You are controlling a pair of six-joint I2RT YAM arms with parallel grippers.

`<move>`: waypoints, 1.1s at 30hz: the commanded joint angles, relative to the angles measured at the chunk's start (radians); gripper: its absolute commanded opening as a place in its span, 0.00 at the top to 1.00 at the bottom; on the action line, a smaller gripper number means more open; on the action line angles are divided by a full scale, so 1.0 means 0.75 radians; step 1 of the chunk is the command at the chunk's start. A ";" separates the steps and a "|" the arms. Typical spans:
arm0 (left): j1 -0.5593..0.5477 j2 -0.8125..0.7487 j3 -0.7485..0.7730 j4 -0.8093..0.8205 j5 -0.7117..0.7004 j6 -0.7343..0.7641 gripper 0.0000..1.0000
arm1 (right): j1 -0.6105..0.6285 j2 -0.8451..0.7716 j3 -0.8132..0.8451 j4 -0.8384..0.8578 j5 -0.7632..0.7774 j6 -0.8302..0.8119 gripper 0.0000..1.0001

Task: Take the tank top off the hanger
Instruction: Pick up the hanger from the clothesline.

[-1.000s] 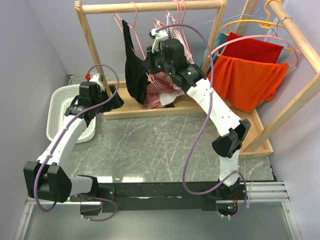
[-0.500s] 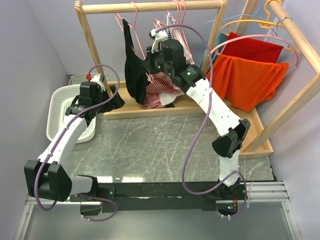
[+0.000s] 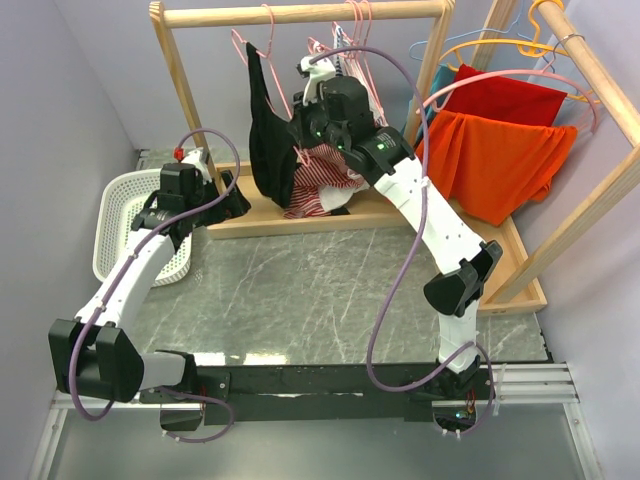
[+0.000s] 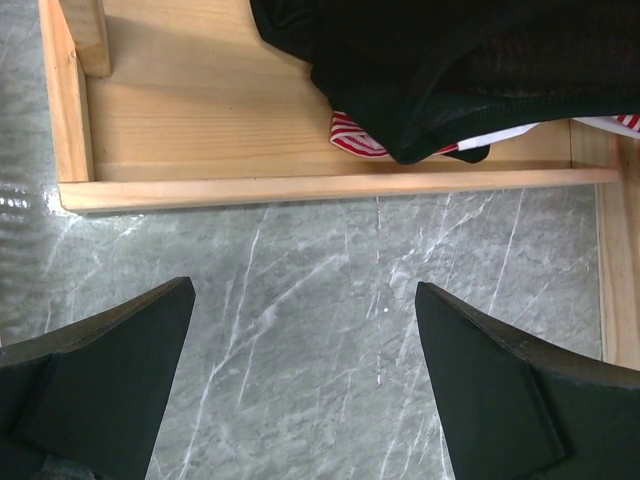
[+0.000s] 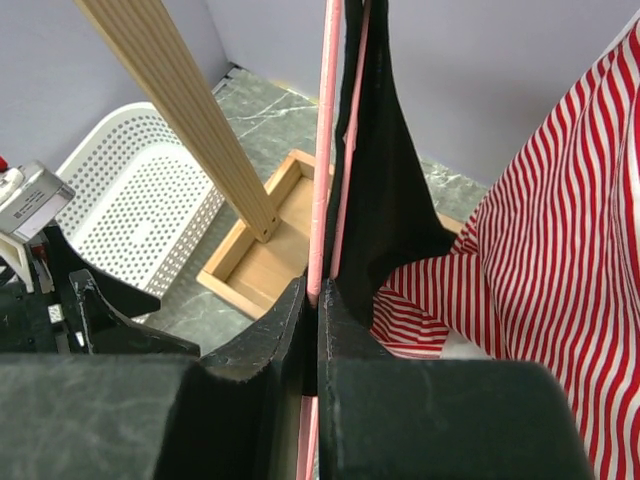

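Over the marble table [image 3: 300,290], left fingers [image 4: 110,380] gape; right fingers [image 5: 250,400] clamp the hanger [image 5: 323,150].

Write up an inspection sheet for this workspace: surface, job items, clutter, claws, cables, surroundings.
Surface: grey veined marble table, with the rack's base resting on it.
Job's things: black tank top hangs on pink hanger from wooden rack.
Clutter: red-striped garment beside the tank top; white basket at left; orange garment at right.
Claws: left claw open over the table, holding nothing; right claw shut on pink hanger.
Cables: purple cables loop off both arms.
Surroundings: lavender walls.
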 commanded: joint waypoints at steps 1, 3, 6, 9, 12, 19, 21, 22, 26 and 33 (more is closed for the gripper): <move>0.000 0.012 0.045 0.026 0.012 -0.004 0.01 | 0.035 -0.119 -0.008 0.087 0.086 -0.055 1.00; 0.000 0.006 0.037 0.032 0.012 -0.008 0.00 | 0.056 -0.125 -0.002 0.106 0.194 -0.108 1.00; 0.002 0.010 0.022 0.040 0.010 -0.012 0.01 | 0.076 -0.090 0.077 0.094 0.244 -0.163 1.00; 0.002 0.016 0.018 0.044 0.010 -0.022 0.01 | 0.086 -0.092 0.110 0.116 0.289 -0.173 1.00; 0.000 0.014 0.016 0.048 0.012 -0.029 0.01 | 0.095 -0.131 0.084 0.157 0.323 -0.169 1.00; 0.000 0.012 0.018 0.038 -0.006 -0.031 0.01 | 0.109 -0.266 -0.082 0.292 0.346 -0.159 1.00; 0.002 0.010 0.016 0.042 -0.006 -0.039 0.00 | 0.109 -0.276 -0.082 0.292 0.340 -0.161 1.00; 0.000 0.008 0.012 0.044 -0.004 -0.039 0.00 | 0.109 -0.272 -0.070 0.274 0.334 -0.161 1.00; 0.000 0.006 0.012 0.036 -0.017 -0.035 0.01 | 0.119 -0.299 -0.080 0.237 0.299 -0.151 1.00; 0.000 -0.017 0.055 -0.009 -0.061 -0.014 0.00 | 0.170 -0.538 -0.286 0.163 0.164 -0.086 1.00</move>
